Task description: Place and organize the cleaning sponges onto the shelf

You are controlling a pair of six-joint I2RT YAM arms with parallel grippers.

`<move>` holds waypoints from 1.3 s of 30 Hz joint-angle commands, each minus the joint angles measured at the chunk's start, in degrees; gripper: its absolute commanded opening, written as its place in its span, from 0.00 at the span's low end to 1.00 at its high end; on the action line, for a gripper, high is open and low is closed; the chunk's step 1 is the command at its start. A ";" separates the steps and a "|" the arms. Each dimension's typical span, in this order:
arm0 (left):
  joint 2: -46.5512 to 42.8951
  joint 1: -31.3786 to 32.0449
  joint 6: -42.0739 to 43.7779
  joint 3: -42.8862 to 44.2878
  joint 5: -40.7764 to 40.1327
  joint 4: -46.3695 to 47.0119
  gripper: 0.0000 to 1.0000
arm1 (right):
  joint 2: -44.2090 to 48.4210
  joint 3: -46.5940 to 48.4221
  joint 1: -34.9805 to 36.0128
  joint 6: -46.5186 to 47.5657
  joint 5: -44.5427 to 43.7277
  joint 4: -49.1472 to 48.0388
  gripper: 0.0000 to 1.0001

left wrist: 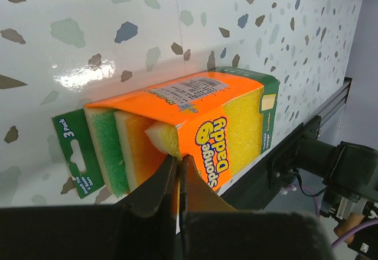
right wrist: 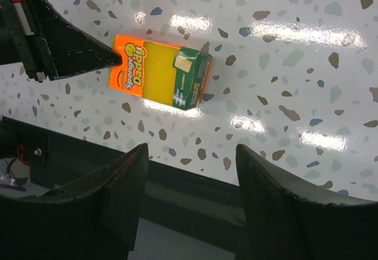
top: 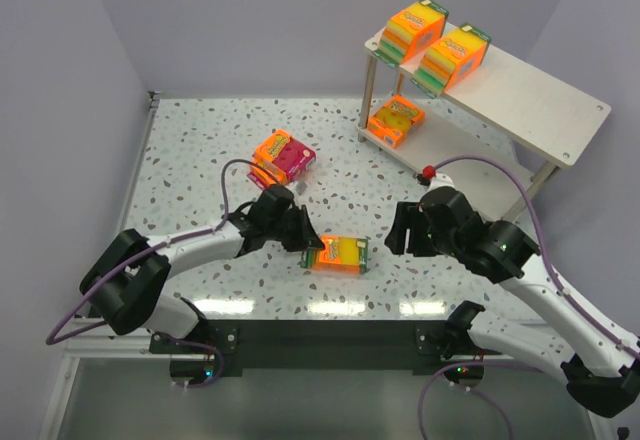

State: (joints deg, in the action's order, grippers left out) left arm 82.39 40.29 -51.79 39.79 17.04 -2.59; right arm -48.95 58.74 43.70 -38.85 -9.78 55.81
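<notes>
An orange sponge pack (top: 338, 255) with yellow and green layers lies on its side on the speckled table, close to the near edge; it shows in the left wrist view (left wrist: 195, 124) and the right wrist view (right wrist: 159, 71). My left gripper (top: 306, 245) (left wrist: 180, 161) is shut, pinching the edge of the pack's orange cardboard sleeve at its left end. My right gripper (top: 397, 232) (right wrist: 192, 153) hovers open and empty to the right of the pack. The shelf (top: 540, 110) stands at the back right, with two thick packs (top: 415, 30) (top: 452, 60) on its top board and a flatter one (top: 395, 120) on the lower board.
Orange and magenta packs (top: 283, 155) lie together on the table at mid-left, behind my left arm. The table's dark front rail (right wrist: 177, 183) runs just below my right fingers. Grey walls close off the left and back.
</notes>
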 commanded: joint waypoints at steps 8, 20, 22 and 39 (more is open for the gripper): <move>-5.91 1.37 -4.54 11.61 -1.73 -4.44 0.00 | 4.47 6.99 -0.11 -6.22 -11.21 7.62 0.57; -1.63 1.28 -11.40 35.26 -8.16 -0.32 0.00 | 11.68 7.45 -0.20 -16.08 -20.98 20.82 0.55; 1.87 1.28 -13.16 40.07 -6.23 4.06 0.00 | 12.12 6.13 -0.20 -15.47 -19.24 20.57 0.55; 26.15 6.37 -23.00 77.10 -4.72 10.06 0.00 | 11.68 -0.29 -0.20 -9.75 -13.60 16.52 0.56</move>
State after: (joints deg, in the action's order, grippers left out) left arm 107.55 44.47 -71.00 112.57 13.98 3.62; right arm -37.43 58.76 43.55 -49.60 -23.94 73.93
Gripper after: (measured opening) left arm 0.039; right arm 0.556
